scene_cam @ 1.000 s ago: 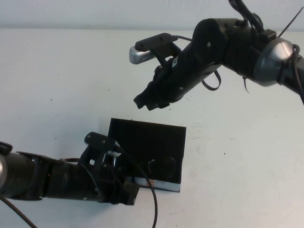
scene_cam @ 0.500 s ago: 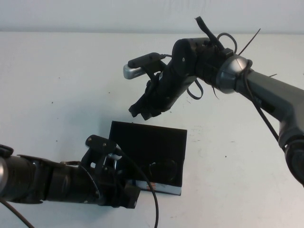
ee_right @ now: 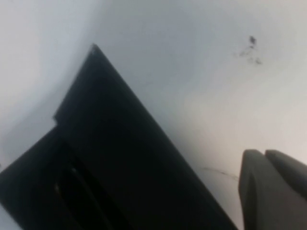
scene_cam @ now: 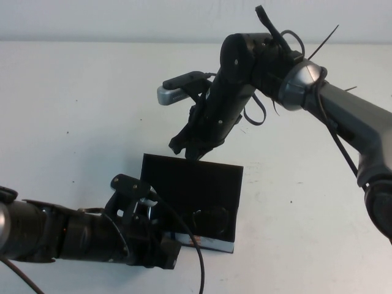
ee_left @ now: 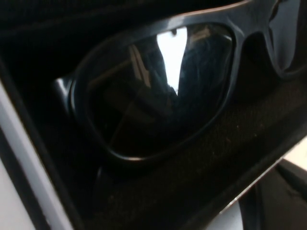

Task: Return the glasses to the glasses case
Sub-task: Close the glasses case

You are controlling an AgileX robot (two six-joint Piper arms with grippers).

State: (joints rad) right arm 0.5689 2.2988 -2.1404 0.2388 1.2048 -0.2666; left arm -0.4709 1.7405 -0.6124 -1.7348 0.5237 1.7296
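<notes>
No readable print; glasses (ee_left: 158, 91) lie inside open glasses case (scene_cam: 190, 184) on counter (scene_cam: 73, 110), right claw (scene_cam: 190, 146) closed and empty just above case's far edge, left claw (scene_cam: 160, 245) at its near-left corner, state unclear.

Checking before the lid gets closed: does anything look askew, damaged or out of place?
Nothing stands out. The glasses lie inside the open case, frame intact. The left gripper sits at the case's near left corner; the right gripper hovers over the flap's far edge, fingers together.
</notes>
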